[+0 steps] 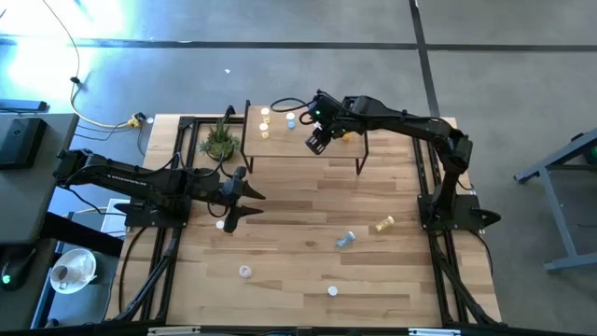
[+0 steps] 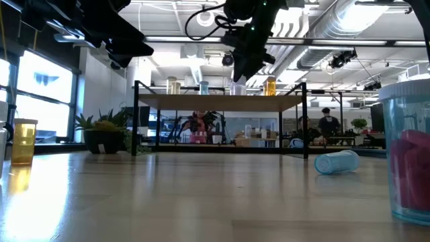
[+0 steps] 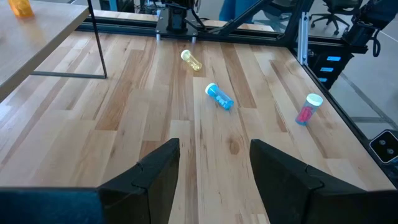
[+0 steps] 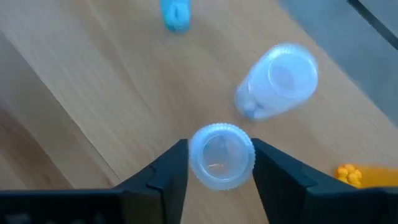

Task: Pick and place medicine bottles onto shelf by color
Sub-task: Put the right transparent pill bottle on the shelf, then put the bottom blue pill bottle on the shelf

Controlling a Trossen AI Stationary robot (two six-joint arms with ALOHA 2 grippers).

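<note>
The shelf (image 1: 280, 149) stands at the table's far side. Yellow bottles (image 1: 266, 117), a blue one (image 1: 291, 119) and an orange one (image 1: 345, 137) stand on its top. My right gripper (image 1: 317, 142) is over the shelf, part open around a pale white-capped bottle (image 4: 221, 155), beside another pale bottle (image 4: 280, 81) that stands on its base. My left gripper (image 1: 247, 207) is open and empty above the table's left middle. On the table, a blue bottle (image 1: 345, 240) and a yellow one (image 1: 383, 225) lie on their sides. My right gripper has the bottle's ribbed white cap (image 4: 198, 163) between its two fingers, which come from above and point down. The bottle is upright and its cap hides its body. I cannot tell whether its base stands on the shelf top or is clear of it.
A small potted plant (image 1: 219, 140) stands left of the shelf. More white-capped bottles stand near the table's near edge (image 1: 245, 272) (image 1: 332, 290). A pink-filled bottle (image 3: 308, 109) shows in the left wrist view. Open tabletop lies between the shelf and the lying bottles.
</note>
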